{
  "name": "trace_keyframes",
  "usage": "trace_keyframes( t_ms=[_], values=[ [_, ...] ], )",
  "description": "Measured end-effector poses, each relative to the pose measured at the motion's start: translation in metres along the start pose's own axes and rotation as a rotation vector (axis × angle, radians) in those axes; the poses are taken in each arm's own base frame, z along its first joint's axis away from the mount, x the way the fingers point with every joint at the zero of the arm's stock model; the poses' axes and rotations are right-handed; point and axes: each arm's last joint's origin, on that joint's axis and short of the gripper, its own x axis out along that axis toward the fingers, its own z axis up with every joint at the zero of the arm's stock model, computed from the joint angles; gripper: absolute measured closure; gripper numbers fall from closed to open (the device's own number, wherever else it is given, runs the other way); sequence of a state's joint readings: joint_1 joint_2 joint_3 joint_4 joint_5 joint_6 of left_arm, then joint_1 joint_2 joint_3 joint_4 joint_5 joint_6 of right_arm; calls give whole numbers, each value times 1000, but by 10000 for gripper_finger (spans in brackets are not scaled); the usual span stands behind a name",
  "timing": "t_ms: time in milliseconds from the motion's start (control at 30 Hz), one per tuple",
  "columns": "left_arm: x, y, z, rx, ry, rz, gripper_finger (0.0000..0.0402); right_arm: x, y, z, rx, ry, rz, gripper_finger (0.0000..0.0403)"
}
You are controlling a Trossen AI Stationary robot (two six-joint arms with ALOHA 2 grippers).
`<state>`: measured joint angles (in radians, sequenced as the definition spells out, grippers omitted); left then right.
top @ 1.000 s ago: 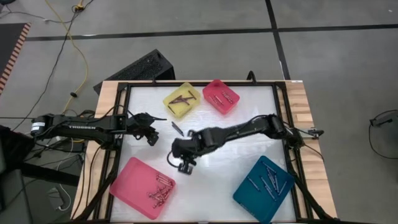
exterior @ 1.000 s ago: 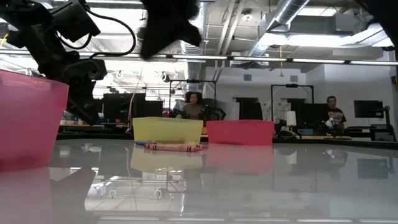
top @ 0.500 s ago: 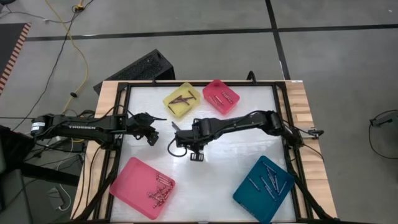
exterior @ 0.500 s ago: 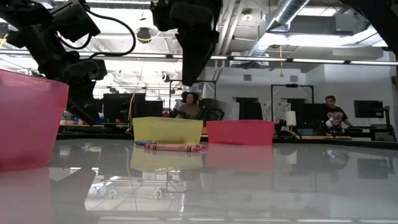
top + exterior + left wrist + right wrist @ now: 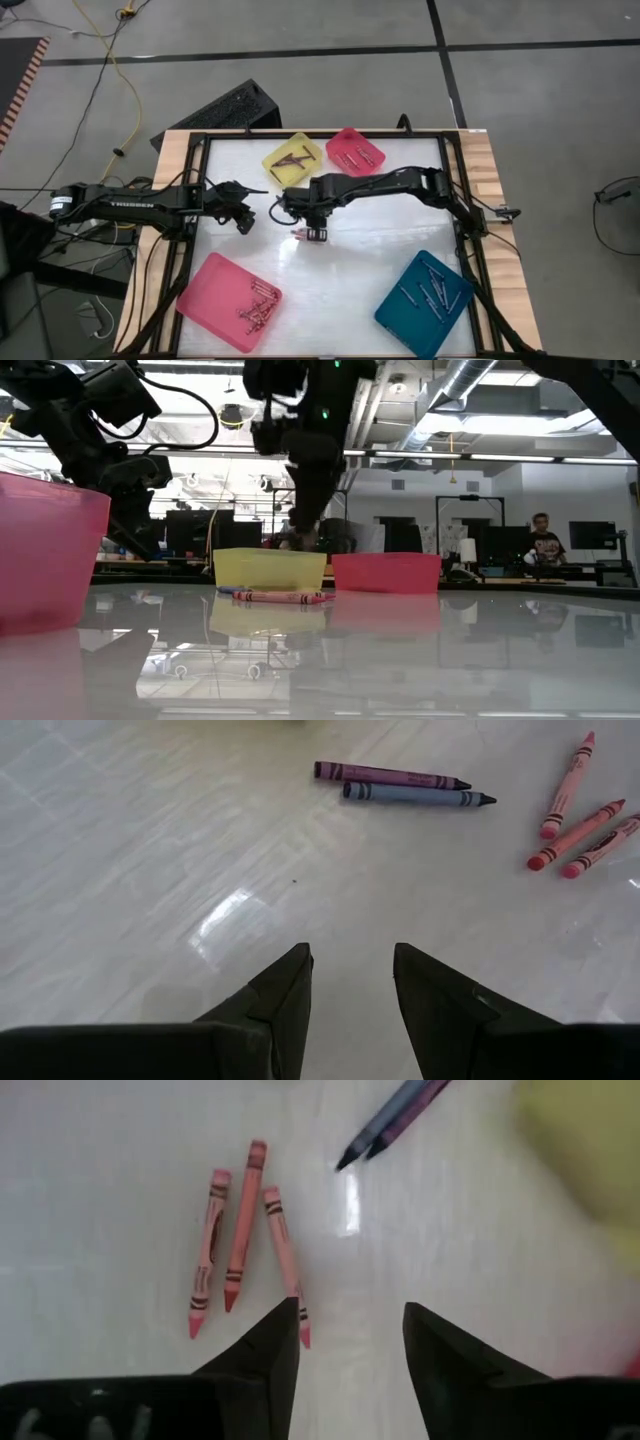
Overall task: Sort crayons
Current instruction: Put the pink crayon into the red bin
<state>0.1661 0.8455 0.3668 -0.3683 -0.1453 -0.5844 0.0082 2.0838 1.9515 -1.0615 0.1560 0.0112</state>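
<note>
Three red crayons [image 5: 243,1220] lie side by side on the white table, with a blue and a purple crayon [image 5: 395,1115] close by. The same two dark crayons [image 5: 400,785] and the red ones [image 5: 585,830] show in the left wrist view. My right gripper [image 5: 350,1345] hangs open above the table, next to the red crayons and near the yellow tray [image 5: 293,160], pointing steeply down [image 5: 303,530]. My left gripper [image 5: 352,970] waits open over the table's left part [image 5: 240,210], with nothing between its fingers.
A small pink tray [image 5: 355,154] stands beside the yellow one at the far edge. A large pink tray [image 5: 228,300] sits near left and a teal tray [image 5: 424,302] near right, each holding several crayons. People sit in the room beyond [image 5: 540,535].
My right gripper has travelled from near the large pink tray toward the table's far edge, sinking a little and rolling its wrist, and now hangs over the loose crayons in front of the yellow tray. The crayons have not moved.
</note>
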Motion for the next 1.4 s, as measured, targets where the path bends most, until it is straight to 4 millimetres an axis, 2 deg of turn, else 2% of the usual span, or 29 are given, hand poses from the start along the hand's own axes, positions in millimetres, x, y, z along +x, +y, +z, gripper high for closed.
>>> trace_keyframes(
  t_ms=[267, 433, 800, 933, 1200, 1267, 1400],
  values=[
    [0, 0, 0, -51, 0, 0, 269, 34, 7, -13, -122, 9, 19, 230],
    [0, 0, 0, -65, -1, 1, 269, 48, 8, -22, -171, 23, 34, 230],
    [0, 1, 0, -98, -14, 19, 269, 76, 7, -37, -128, -6, 77, 239],
    [0, 1, 1, -98, -19, 25, 269, 81, 7, -44, -106, 29, 79, 274],
    [0, 1, 1, -110, -34, 46, 269, 81, 7, -45, -105, 42, 80, 385],
    [0, 1, 1, -111, -36, 48, 269, 81, 7, -45, -102, 43, 82, 396],
    [0, 2, 1, -119, -42, 55, 269, 81, 6, -45, -71, 46, 80, 394]
  ],
)
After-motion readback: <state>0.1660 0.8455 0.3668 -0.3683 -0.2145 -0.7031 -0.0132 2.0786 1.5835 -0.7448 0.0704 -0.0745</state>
